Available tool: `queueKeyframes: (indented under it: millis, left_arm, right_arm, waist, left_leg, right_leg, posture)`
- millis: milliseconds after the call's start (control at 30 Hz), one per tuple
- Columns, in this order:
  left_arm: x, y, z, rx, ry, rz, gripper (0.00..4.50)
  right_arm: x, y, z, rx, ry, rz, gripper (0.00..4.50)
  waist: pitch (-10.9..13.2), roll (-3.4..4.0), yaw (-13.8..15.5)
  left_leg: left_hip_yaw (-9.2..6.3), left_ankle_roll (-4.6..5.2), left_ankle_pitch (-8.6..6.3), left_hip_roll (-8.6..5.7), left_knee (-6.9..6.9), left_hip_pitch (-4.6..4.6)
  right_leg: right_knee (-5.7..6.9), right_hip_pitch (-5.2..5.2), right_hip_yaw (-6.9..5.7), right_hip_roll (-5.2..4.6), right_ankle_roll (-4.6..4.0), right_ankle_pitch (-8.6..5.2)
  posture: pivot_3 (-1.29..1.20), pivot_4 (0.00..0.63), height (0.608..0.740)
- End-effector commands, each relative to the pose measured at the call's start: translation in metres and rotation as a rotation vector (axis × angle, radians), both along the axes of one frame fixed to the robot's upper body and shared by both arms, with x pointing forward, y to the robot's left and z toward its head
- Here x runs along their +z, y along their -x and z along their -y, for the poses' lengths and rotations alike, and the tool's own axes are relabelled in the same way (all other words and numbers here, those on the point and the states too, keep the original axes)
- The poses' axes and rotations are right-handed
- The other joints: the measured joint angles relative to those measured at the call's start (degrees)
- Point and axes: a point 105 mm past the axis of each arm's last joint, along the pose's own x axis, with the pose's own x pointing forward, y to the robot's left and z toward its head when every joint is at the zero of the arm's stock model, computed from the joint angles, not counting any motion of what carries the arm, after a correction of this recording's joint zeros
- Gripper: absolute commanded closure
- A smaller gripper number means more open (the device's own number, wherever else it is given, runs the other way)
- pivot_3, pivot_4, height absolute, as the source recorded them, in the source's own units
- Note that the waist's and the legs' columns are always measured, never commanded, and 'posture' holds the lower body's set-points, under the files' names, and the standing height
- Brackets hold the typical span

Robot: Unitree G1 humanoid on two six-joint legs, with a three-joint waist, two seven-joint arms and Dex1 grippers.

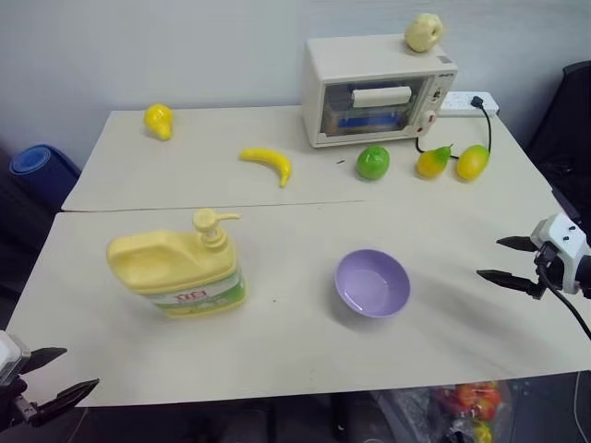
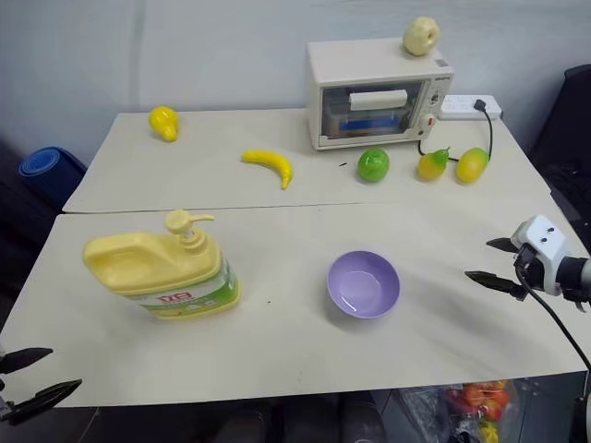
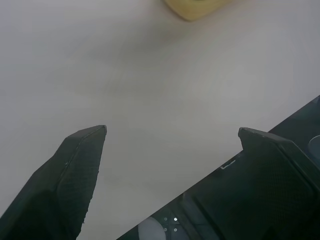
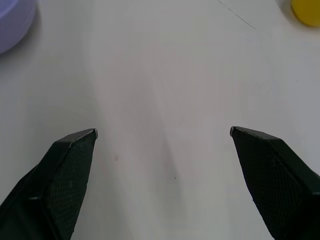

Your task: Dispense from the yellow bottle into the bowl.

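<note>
— While both hands hang off the counter [image 1: 305, 369], where do things sit?
— Yellow bottle [image 1: 180, 269] stands left of the bowl [image 1: 372, 282], apart. My left fingers [image 1: 57, 377] and right fingers [image 1: 503, 261] are spread, empty.

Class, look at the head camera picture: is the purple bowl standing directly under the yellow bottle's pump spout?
No. The bowl sits well to the right of the yellow bottle, with bare table between them.
</note>
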Motion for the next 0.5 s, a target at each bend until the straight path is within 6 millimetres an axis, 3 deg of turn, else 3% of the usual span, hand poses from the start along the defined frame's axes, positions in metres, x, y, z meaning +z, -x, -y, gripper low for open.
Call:
queueKeyframes:
  millis: [33, 500]
  left_arm:
    - [0.002, 0.007, -0.005, 0.01, -0.015, -0.001, 0.0]
    - [0.02, -0.014, -0.007, 0.055, 0.07, 0.133, 0.0]
  right_arm:
    - [0.014, 0.0, 0.004, -0.01, 0.015, 0.044, 0.04]
    - [0.016, -0.002, 0.0, -0.027, -0.025, 0.036, 0.04]
  waist:
    - [0.0, 0.0, -0.05]
    - [0.0, 0.0, 0.0]
  left_leg:
    - [0.02, 0.0, 0.0, 0.01, 0.0, 0.01]
    - [0.11, 0.0, 0.0, 0.02, 0.02, 0.04]
  right_leg:
    - [0.01, 0.0, 0.01, 0.0, 0.0, 0.0]
    - [0.11, -0.04, 0.12, 0.01, 0.01, 0.01]
  posture:
    - [0.0, 0.15, 0.74]
    - [0.0, 0.15, 0.74]
